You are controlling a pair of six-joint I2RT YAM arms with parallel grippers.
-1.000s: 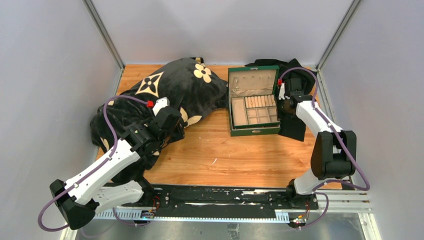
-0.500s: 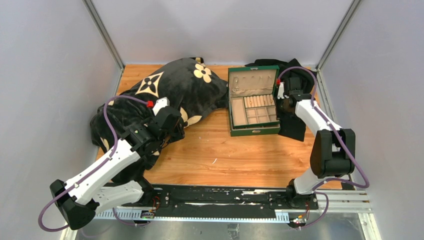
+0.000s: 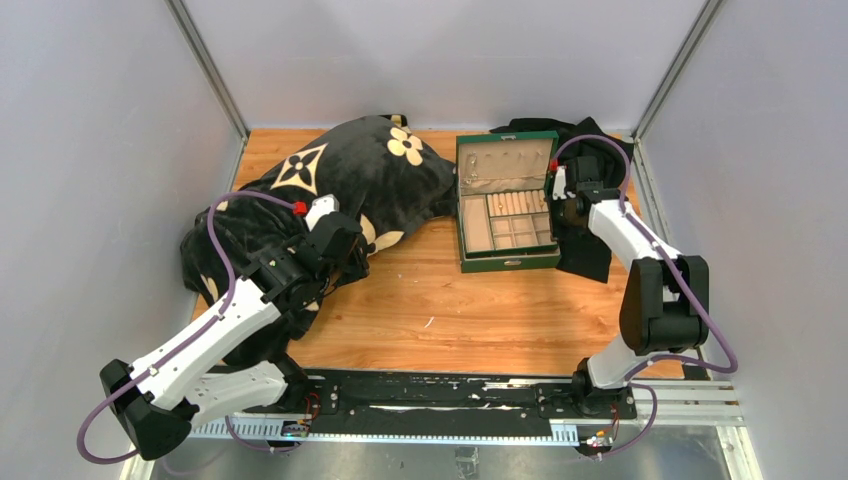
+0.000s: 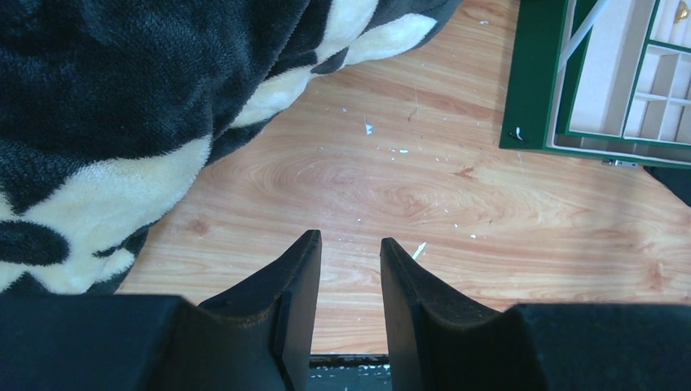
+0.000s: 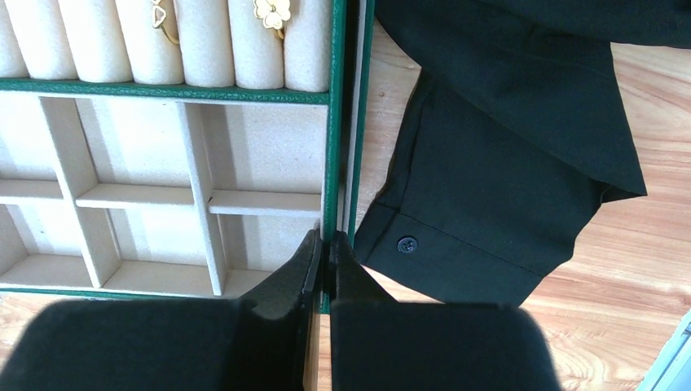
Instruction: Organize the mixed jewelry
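Right tool [image 5: 324, 242]: clamped shut on right wall of green box with beige lining [image 5: 163, 88]. Just beyond, tucked in cream ring rolls [image 5: 204, 41]: small gold jewelry pieces [image 5: 271, 11]. Right of box: black cloth [image 5: 489, 163]. Left tool [image 4: 350, 242]: partly open, empty; hangs over wooden surface [image 4: 367, 179], near black-and-cream plush blanket [image 4: 122, 81].

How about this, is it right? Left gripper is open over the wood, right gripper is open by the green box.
No. The right gripper is shut by the green box, as the right wrist view shows. The left gripper is open.
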